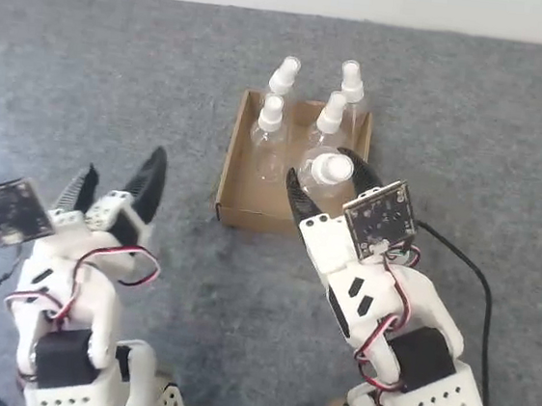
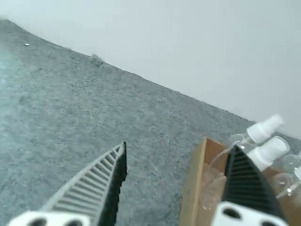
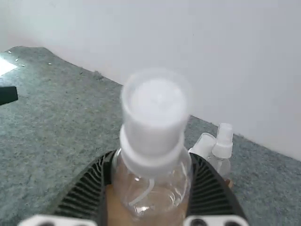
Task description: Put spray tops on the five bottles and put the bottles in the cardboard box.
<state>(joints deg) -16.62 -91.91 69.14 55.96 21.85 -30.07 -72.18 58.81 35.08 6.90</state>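
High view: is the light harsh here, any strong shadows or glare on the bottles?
High view: soft, even light; the cardboard box casts only a faint shadow on the carpet, no glare on the bottles. Right wrist view: the front bottle shows small pale reflections; the wall behind is evenly bright.

left gripper [image 2: 178, 149]: jaws apart above grey carpet [image 2: 94, 108] | cardboard box [image 2: 194, 188]: spray-topped bottles [image 2: 269, 149] within

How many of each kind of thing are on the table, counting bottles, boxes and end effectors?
Bottles with spray tops: 5
Cardboard box: 1
End effectors: 2 (left end effector, right end effector)
Total: 8
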